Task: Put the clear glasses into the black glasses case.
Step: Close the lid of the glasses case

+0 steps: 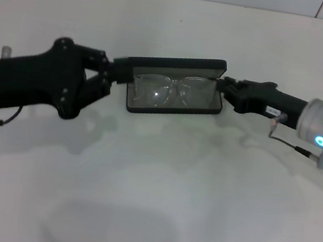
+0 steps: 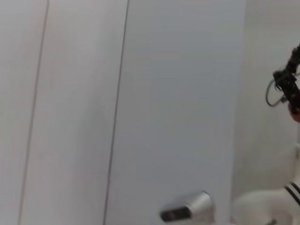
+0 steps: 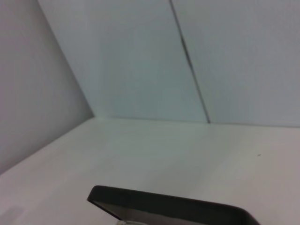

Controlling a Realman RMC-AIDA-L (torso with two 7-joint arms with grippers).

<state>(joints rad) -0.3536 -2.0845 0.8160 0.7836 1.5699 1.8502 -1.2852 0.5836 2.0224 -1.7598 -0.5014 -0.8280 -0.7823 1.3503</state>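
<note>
the left pincer point(image 1: 121, 75), a bulky black two-fingered pincer on the left arm, is seen against the left end of the slim black rectangular hard case point(image 1: 176, 85); whether it touches the case, or its fingers are really clamped there, i cannot tell. the case lies open on the plain white bench point(image 1: 159, 175), lid raised toward the far wall, and the colourless transparent plastic glasses point(image 1: 169, 90) already rest inside on the lining, lens spanning nearly the full width of the tray. the right pincer point(image 1: 223, 84), slimmer and black, touches the right end of the case near the lid's corner; the state of its fingers is not clear. the right wrist view shows only the dark rim of the case point(image 3: 168, 204) against the bench and wall

what could go wrong: if the right pincer pulls away while snagged on the case, the light case could slide or tip and spill the glasses. if the lid is pushed down while an arm of the glasses sits proud of the rim, it would pinch. the glasses lie between the two pincers, close to the right one; how near the left one is i cannot tell
</note>
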